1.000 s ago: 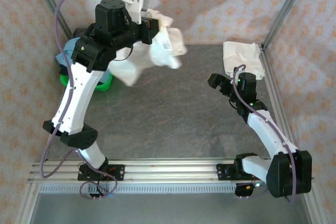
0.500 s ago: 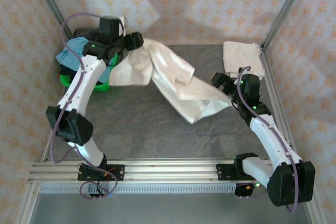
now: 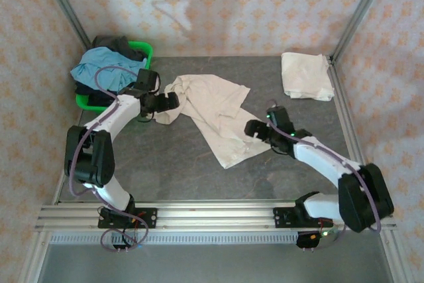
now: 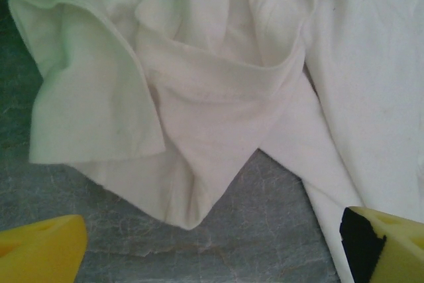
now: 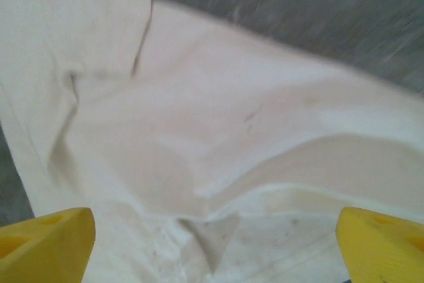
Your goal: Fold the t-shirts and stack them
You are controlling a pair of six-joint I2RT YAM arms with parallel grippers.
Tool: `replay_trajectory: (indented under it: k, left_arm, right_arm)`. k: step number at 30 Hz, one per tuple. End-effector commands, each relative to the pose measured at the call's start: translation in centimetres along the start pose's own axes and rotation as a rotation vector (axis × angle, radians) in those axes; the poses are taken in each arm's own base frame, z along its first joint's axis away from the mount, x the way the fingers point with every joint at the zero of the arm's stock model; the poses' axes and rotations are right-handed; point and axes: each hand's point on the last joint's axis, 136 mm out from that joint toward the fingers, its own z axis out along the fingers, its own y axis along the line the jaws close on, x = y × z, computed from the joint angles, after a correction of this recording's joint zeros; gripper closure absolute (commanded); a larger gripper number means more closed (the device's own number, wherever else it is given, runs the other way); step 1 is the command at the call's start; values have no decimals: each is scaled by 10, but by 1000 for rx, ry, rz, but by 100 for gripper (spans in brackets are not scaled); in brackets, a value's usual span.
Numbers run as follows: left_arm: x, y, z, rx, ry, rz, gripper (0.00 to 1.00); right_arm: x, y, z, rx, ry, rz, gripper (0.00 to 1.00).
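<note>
A crumpled cream t-shirt (image 3: 213,112) lies spread across the middle of the table, running from back left to front right. A second cream t-shirt (image 3: 305,75) lies folded at the back right corner. My left gripper (image 3: 169,103) sits low at the loose shirt's left edge, open; in the left wrist view its yellow fingertips (image 4: 41,250) stand wide apart over bare table, with the shirt (image 4: 218,84) just ahead. My right gripper (image 3: 254,128) is at the shirt's right edge, open, its yellow fingertips (image 5: 46,243) wide apart above the rumpled cloth (image 5: 218,137).
A green basket (image 3: 142,49) at the back left holds a light blue garment (image 3: 106,64) and a dark one (image 3: 114,43). Metal frame posts (image 3: 356,11) and patterned walls close in the table. Grey tabletop (image 3: 172,164) lies in front of the shirt.
The left gripper opened and let go of the shirt, which fell and spread on the table. The left arm dropped low; the right arm moved left over the shirt's right edge.
</note>
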Motion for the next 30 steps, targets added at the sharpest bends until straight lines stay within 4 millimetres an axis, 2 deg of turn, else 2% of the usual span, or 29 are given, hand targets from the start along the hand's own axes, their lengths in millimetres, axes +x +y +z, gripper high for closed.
replay_trajectory:
  k: [1,4,7,8,10,13,17,19,22,24,27,29,30]
  left_arm:
    - [-15,-8,18,3,-17,39,9]
    - [-20,-11,39,5,19,41,19]
    - [-27,-11,51,-10,37,48,25]
    - [-22,-8,64,-21,65,48,28]
    - [-19,-6,74,-33,91,44,33]
    - [-21,-14,75,9,89,30,39]
    - [-29,-32,58,-9,42,97,38]
    - [-31,-36,55,-38,39,134,36]
    - [-32,-35,63,-60,64,140,36]
    - [-34,-35,70,-69,72,150,36]
    - [-36,-23,78,-139,94,164,38]
    - [-33,-16,82,-157,111,166,44]
    - [-30,-12,83,-153,119,161,48]
  right_arm:
    - [9,4,18,76,18,-52,11]
    - [16,17,32,91,65,-113,21]
    - [23,33,40,89,85,-176,24]
    - [25,35,42,99,88,-195,25]
    - [29,36,47,128,102,-218,26]
    - [35,32,52,172,129,-243,33]
    - [46,23,53,222,168,-272,47]
    - [51,18,51,235,183,-281,54]
    - [49,9,42,270,163,-291,68]
    - [43,4,35,301,139,-303,79]
    - [30,-3,20,354,88,-319,93]
    - [19,-8,10,382,50,-321,100]
    - [12,-11,5,393,32,-314,100]
